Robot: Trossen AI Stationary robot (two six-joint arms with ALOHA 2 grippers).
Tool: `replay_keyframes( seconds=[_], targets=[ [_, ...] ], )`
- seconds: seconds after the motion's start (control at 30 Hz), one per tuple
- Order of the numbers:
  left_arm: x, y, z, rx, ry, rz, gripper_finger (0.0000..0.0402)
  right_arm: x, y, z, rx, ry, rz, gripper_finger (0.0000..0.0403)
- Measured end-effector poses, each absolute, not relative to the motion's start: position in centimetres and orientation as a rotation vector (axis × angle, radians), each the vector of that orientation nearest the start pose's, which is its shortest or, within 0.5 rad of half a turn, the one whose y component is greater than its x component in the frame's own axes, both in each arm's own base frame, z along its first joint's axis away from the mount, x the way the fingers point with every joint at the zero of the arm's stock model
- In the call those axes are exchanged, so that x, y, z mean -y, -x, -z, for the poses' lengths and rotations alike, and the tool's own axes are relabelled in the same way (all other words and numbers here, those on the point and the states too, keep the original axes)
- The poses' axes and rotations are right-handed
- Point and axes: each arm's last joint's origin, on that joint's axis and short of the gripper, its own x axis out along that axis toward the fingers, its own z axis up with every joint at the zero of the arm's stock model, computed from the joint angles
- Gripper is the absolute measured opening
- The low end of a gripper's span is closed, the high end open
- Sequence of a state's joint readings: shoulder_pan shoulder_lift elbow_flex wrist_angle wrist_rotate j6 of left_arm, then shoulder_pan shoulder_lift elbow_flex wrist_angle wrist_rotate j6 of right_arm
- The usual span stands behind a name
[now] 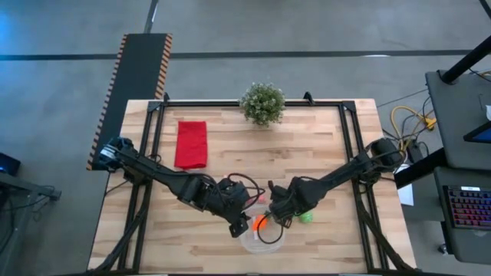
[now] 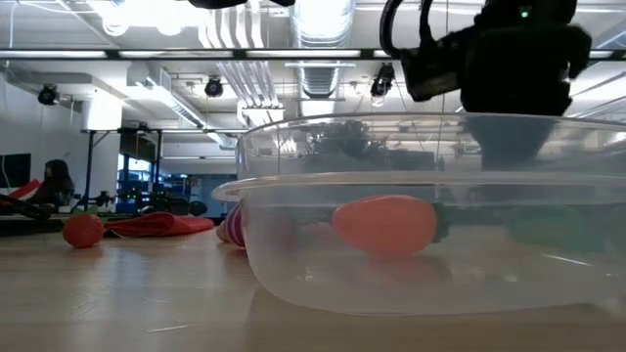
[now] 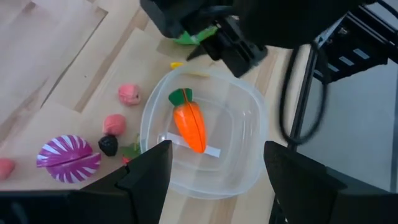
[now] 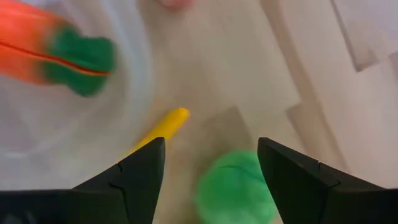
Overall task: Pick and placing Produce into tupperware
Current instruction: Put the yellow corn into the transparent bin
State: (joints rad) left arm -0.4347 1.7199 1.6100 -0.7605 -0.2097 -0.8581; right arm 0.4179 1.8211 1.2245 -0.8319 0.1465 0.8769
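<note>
tupperware (image 3: 252,124): clear tub, roundish with soft corners, sitting upright on the wood surface, lid off

carrot (image 3: 189,121): orange with a green top, lying flat on its side inside the tub, the only piece in there

yellow piece (image 4: 163,127): small and skinny, on the wood just outside the tub wall

green ball (image 4: 235,186): near the yellow one, also outside

purple-and-white striped piece (image 3: 68,158): outside, on the tub's other side

two pink bits (image 3: 129,94): loose beside the tub

dark bumpy one (image 3: 108,145): between the striped piece and the tub
</note>
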Motion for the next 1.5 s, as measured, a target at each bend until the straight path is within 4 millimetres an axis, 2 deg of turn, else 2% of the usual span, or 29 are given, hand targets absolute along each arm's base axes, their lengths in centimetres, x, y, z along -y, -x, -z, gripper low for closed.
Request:
replay_keyframes(
  seconds=[0.3, 0.67, 0.87, 1.03, 1.13, 1.27, 1.5],
  targets=[
    [15.1, -33.9, -32.4, -0.859, 0.540, -0.139, 0.0240, -13.4, -31.0, -17.5, -1.315, -0.444, 0.394, 0.0249],
    [15.1, -33.9, -32.4, -0.859, 0.538, -0.138, 0.0240, -13.4, -30.7, -16.9, -1.332, -0.447, 0.389, 0.0249],
    [15.1, -33.9, -32.4, -0.860, 0.537, -0.137, 0.0240, -13.4, -30.5, -16.7, -1.354, -0.384, 0.334, 0.0249],
    [15.1, -33.9, -32.4, -0.860, 0.537, -0.137, 0.0240, -14.2, -30.0, -16.4, -1.377, -0.210, 0.190, 0.0249],
    [15.1, -33.9, -32.4, -0.860, 0.537, -0.137, 0.0240, -14.6, -29.6, -16.3, -1.391, -0.162, 0.140, 0.0249],
    [15.1, -33.9, -32.4, -0.860, 0.537, -0.137, 0.0240, -14.7, -29.5, -16.0, -1.404, -0.213, 0.136, 0.0249],
    [15.0, -34.0, -32.4, -0.859, 0.537, -0.139, 0.0240, -14.8, -29.8, -16.0, -1.362, -0.377, 0.242, 0.0249]
  ],
)
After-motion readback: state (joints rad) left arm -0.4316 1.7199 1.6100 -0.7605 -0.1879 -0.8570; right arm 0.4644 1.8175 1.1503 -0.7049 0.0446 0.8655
